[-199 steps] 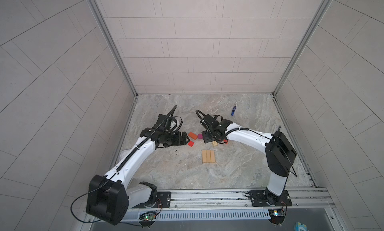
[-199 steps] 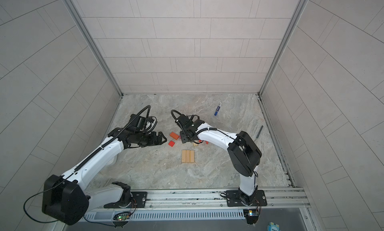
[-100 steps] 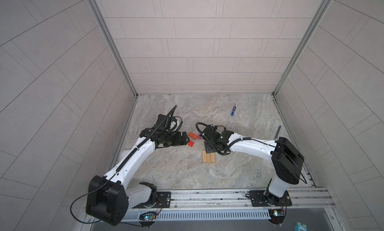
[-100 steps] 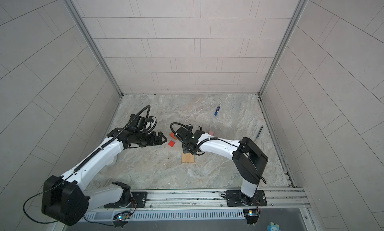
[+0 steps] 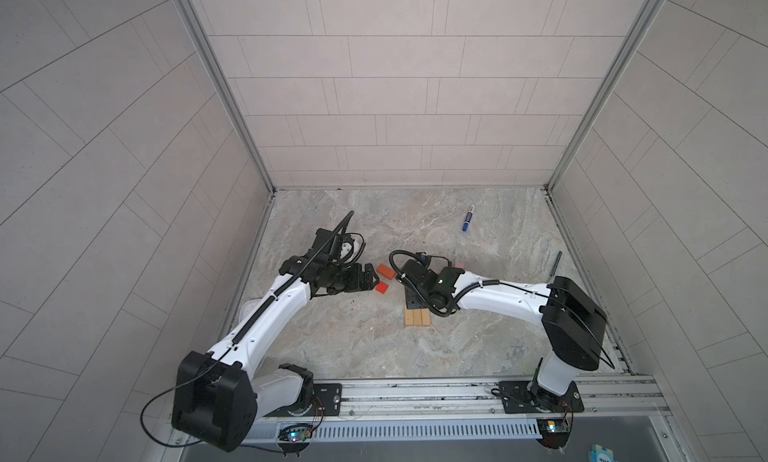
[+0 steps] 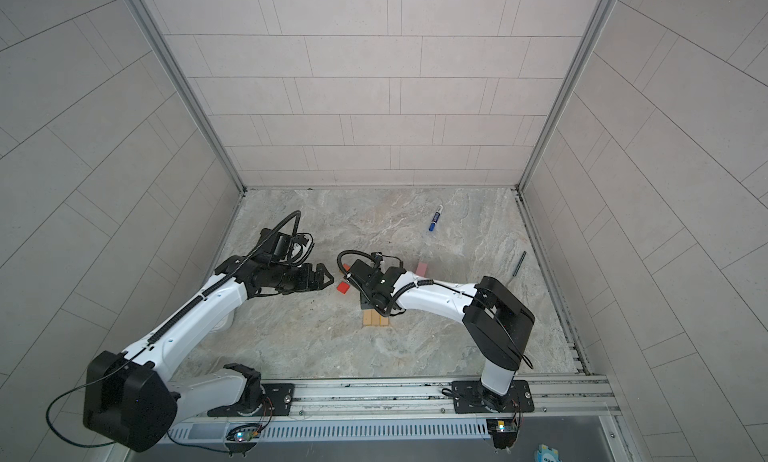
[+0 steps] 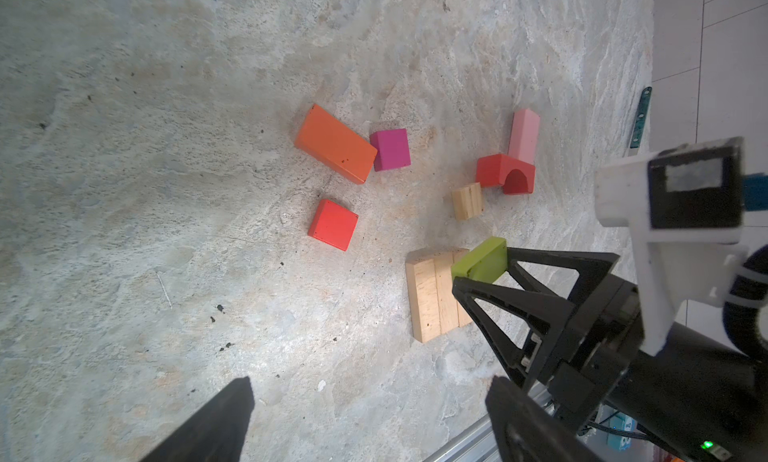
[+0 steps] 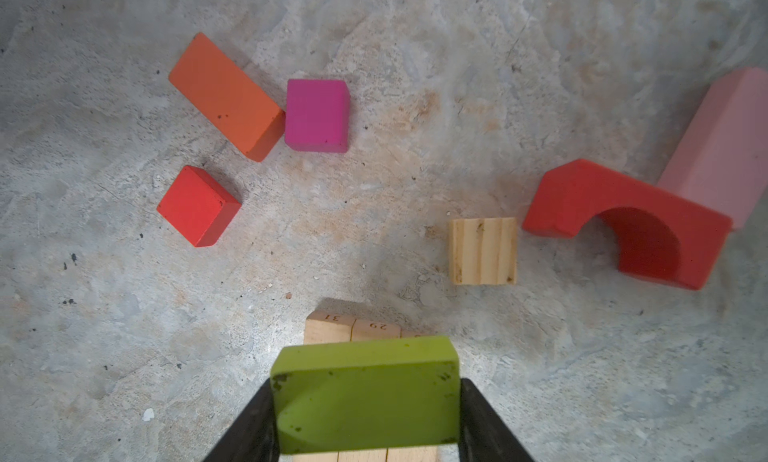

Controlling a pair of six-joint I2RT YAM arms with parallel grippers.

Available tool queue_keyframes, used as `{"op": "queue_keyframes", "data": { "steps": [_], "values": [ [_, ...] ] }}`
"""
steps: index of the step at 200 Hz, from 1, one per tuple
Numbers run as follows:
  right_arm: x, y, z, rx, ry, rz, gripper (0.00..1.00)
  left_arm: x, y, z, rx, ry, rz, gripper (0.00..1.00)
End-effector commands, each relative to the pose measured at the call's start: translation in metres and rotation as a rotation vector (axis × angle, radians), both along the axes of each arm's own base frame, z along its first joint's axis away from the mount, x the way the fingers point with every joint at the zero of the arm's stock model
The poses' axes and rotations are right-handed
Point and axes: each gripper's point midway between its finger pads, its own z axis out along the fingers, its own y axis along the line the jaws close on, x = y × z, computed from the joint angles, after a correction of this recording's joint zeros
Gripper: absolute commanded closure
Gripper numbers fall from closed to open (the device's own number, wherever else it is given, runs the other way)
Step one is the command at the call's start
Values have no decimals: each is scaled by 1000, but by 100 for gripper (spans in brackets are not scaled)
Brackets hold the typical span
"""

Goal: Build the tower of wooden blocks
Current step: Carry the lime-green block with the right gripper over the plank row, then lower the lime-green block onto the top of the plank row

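lime-green brick [image 8: 365,393] is clamped between my right fingers [image 8: 249,435], one finger on each short end, so its long axis runs from finger to finger. directly under it lie the three tan planks [image 7: 432,297], side by side on the worktop [image 8: 104,314], and their long axis goes crosswise to the brick. this crossing is what matters for the coming move: the brick must come down flat over all three planks, near the end with the printed numbers. i cannot tell if the brick already touches the planks or hangs just above them.

my right arm reaches low from its base toward the middle, with the wrist bent down over the planks. my left fingers [image 7: 216,426] are spread wide and hold nothing. the left arm is stretched forward and its fingers point to the red cube [image 5: 382,288] and the orange brick [image 5: 385,271], both just beside them, so this arm is the nearer one for those two. the magenta cube [image 8: 316,115], the red arch [image 8: 623,214] and the pink brick [image 8: 723,148] lie apart from the planks. i judge the tower is only at its first layer.
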Motion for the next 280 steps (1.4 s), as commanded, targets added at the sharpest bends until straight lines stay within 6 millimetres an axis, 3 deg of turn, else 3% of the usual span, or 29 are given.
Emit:
{"op": "queue_keyframes", "data": {
  "steps": [1, 107, 280],
  "values": [
    [-3, -3, -6, -3, -5, -57, 60, -3, 1, 0, -12, -1, 1, 5],
    [-14, -4, -21, -32, 8, -72, 61, -3, 0, 0, -17, 2, 0, 5],
    [-16, -3, -35, -42, 32, -73, 59, -4, 0, 0, -17, 1, -1, 5]
  ]
}}
